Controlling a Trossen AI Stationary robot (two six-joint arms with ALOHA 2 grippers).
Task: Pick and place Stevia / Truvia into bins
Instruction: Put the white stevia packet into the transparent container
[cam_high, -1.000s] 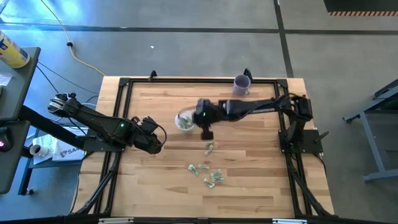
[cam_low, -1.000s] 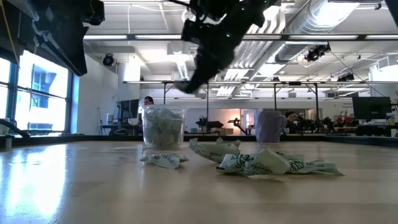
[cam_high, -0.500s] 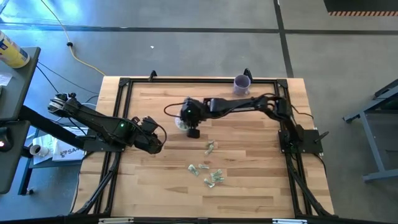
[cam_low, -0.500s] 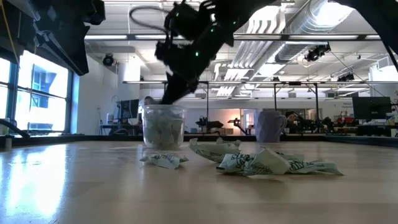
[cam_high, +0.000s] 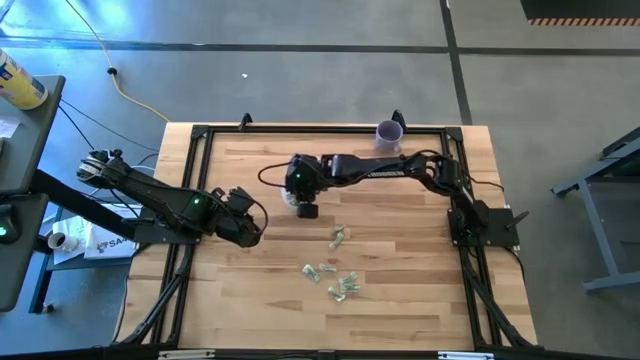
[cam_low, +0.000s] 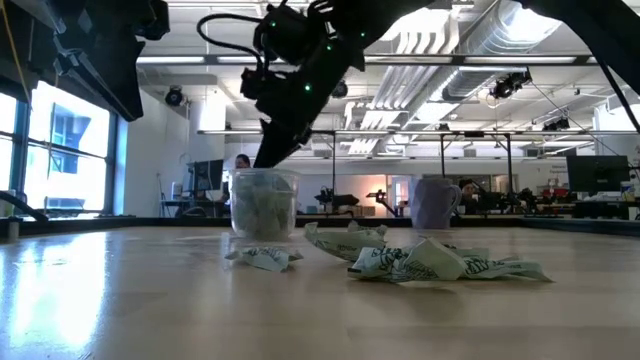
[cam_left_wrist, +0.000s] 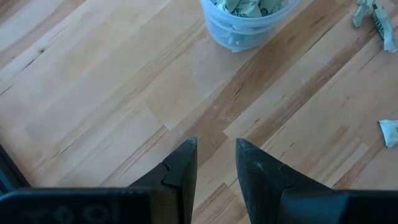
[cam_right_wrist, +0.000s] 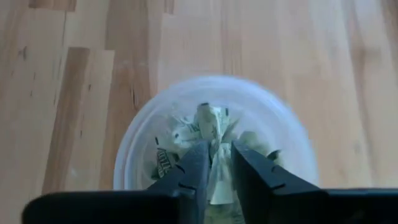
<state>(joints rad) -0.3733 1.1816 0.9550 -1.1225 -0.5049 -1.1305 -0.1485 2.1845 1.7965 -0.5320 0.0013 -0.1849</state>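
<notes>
Right wrist view shows the right gripper over the cup, jaws nearly closed, pinching a green packet; bare wood lies around the cup.

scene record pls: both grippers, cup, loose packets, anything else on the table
right gripper: over the cup, fingers pinching a packet
left gripper: waits high over bare wood at table left, holds nothing, fingers a little apart
cup: mid-table, upright, part filled with packets
loose packets: scattered on the wood, nearer the front edge than the cup
purple mug: far edge, upright
</notes>
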